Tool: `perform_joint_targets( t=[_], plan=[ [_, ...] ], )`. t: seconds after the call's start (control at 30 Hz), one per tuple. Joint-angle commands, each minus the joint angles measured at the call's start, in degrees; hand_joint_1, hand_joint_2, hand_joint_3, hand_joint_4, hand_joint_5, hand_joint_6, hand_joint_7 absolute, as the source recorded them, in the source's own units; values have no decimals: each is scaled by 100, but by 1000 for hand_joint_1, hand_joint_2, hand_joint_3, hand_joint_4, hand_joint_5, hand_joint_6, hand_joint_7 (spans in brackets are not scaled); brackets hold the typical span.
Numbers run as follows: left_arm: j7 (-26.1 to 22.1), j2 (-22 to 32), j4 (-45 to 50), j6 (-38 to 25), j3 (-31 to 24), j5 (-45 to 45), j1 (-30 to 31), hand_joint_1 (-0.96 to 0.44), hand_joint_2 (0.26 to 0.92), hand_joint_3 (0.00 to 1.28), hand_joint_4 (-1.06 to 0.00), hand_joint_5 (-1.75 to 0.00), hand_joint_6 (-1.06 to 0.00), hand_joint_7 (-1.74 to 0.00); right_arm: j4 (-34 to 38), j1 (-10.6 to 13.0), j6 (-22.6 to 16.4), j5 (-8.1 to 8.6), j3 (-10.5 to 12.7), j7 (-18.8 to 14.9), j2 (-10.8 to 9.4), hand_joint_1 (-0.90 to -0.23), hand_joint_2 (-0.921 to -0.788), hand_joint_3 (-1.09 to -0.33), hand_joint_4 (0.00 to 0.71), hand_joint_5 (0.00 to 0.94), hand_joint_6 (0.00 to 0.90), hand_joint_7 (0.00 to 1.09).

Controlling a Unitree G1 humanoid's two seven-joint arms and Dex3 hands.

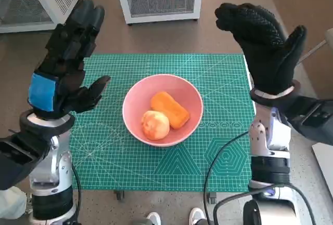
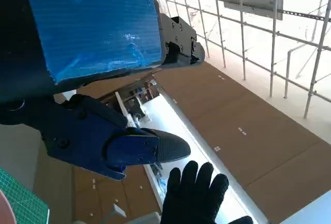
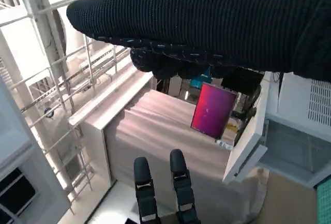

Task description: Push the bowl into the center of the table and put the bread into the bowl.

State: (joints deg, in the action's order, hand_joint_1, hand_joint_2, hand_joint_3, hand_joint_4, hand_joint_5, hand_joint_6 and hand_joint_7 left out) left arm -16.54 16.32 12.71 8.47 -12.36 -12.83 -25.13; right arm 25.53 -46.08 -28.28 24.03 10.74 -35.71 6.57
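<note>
Looks finished: pink bowl (image 1: 162,109) centred on green mat (image 1: 218,79), bread (image 1: 169,109) inside, left hand (image 1: 67,64) at nine o'clock and right hand (image 1: 265,48) at two, raised, fingers spread, holding nothing; next, only withdrawing.

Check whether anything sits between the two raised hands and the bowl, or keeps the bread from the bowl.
Nothing visible does. The bowl sits near the middle of the green mat, and the bread already lies inside it beside a round fruit. The left hand and right hand are raised on either side, holding nothing.
</note>
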Motion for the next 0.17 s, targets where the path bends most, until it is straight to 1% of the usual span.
perform_joint_targets(
  t=[0.03,0.17],
  plan=[
    [-8,60,-26,-8,2,-77,-115,-651,921,387,-199,-15,-233,-163,151,19,57,-70,-5,46,39,-598,-921,-658,257,3,399,2],
    [9,33,-36,-6,28,-81,-120,-653,921,384,-191,-9,-236,-168,179,13,50,-74,-11,51,21,-600,-921,-653,259,4,401,3]
  ],
)
